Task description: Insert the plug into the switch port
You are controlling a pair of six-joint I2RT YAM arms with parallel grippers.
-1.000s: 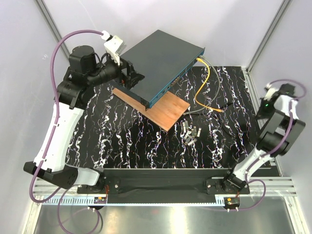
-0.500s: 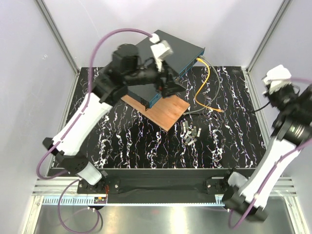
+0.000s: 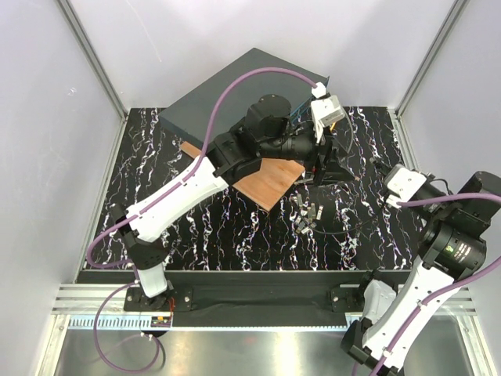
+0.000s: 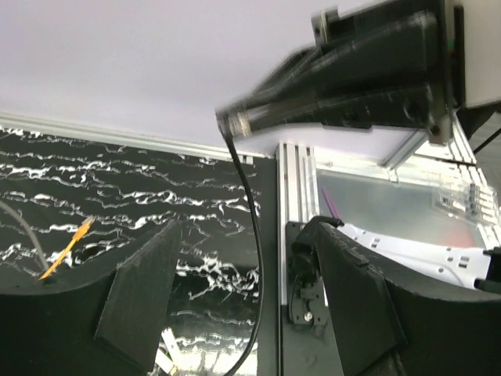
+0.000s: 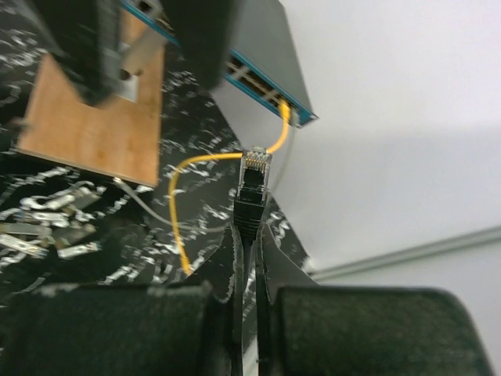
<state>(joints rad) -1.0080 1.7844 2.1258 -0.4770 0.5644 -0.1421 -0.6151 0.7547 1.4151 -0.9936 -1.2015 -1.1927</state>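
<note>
Meanwhile we had swung the left claw (image 4: pixel 243 235) across from the switch (image 3: pixel 211 102); it hung part open and empty near the plug (image 4: pixel 69 244), which our right claw held up above the bench (image 3: pixel 196 227) (well apart from the port (image 5: pixel 258 86)). Our right claw (image 5: pixel 246 235) stayed shut on a black cable (image 5: pixel 249 204).

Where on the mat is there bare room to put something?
Bare mat: the far-left corner, between the switch and the left arm, and the near strip in front of the wooden board. Crowded: right of the board, around the grey modules.
</note>
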